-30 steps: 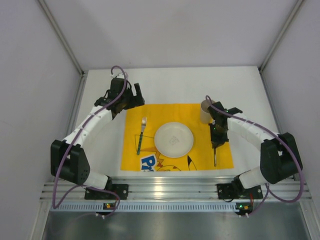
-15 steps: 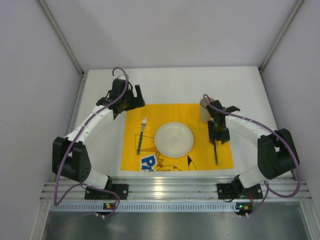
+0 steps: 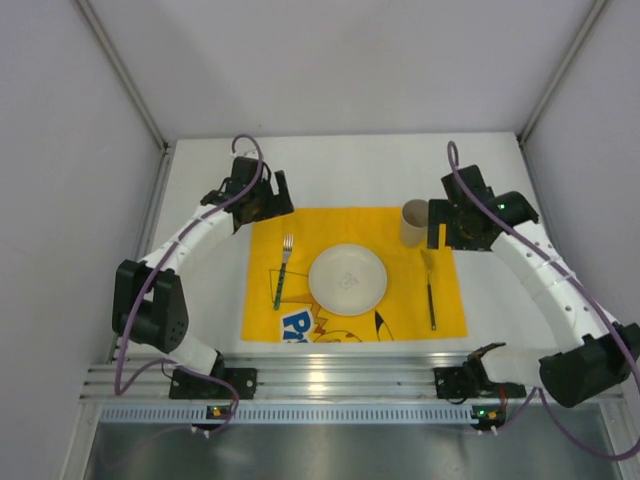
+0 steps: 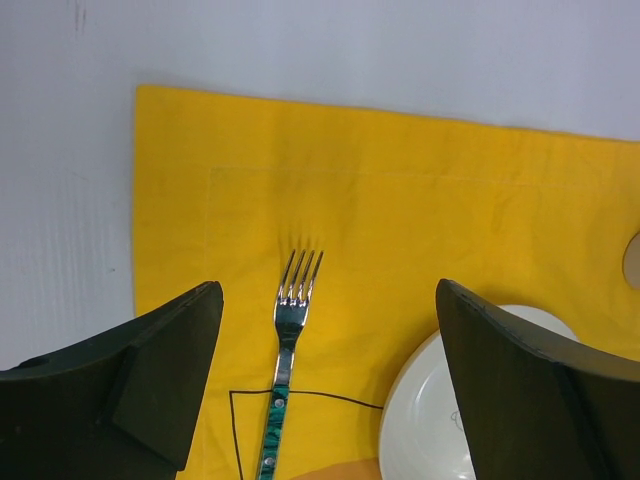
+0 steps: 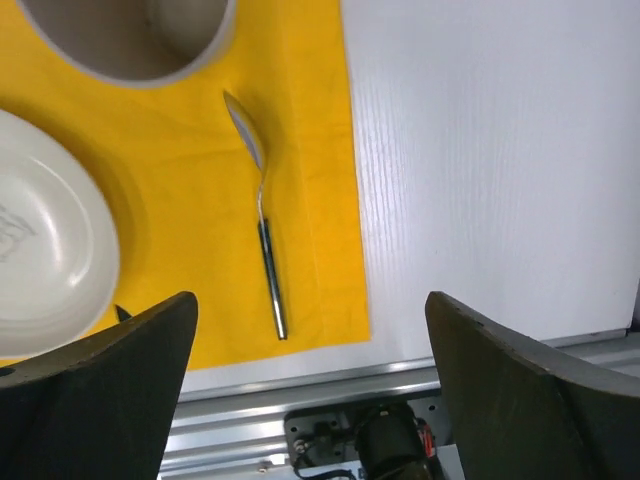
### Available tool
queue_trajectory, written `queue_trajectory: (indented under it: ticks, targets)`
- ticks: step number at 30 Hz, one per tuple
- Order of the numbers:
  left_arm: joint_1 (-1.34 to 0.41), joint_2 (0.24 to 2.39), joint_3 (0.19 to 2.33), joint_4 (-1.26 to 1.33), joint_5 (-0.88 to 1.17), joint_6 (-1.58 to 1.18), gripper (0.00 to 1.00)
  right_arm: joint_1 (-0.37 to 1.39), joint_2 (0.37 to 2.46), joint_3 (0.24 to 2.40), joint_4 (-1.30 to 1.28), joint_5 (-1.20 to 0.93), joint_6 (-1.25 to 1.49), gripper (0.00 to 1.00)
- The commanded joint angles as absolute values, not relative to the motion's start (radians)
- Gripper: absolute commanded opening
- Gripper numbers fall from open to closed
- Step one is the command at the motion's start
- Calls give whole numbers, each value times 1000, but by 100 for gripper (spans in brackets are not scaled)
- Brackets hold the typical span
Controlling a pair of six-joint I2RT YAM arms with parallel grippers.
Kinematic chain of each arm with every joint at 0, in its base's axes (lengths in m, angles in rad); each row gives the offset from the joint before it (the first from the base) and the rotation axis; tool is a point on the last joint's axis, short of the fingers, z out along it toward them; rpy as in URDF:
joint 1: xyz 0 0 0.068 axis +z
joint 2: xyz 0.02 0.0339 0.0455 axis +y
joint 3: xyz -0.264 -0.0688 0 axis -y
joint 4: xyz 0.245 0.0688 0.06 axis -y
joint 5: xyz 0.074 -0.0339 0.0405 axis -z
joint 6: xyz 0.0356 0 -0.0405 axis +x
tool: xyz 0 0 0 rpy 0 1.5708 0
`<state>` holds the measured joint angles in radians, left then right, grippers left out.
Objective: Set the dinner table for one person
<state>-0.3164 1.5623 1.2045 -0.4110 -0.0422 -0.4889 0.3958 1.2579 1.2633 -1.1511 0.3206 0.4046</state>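
green-handled fork (image 4: pixel 283 365) half out of frame

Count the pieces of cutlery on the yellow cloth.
2: a fork lies left of the plate; a spoon lies right of it, near the cup. None seems hidden.

Flat white matte dinner table (image 3: pixel 350 170)

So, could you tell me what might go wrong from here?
The right pincer hangs open close beside the cup; a careless swing could tip it toward the plate. The left pincer is open near a far corner of the yellow cloth; dipping there might drag it and shift the fork.
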Motion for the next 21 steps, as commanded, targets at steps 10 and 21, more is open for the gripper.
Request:
queue_trajectory:
  ticks: [10,21]
  targets:
    - [-345,1461,1206,-403,-63,-471,96,400,1083,1231,-599,134,431,100]
    - [-379,960,652,-9,-302,-301,99,400,1132,1095,-499,20,365,100]
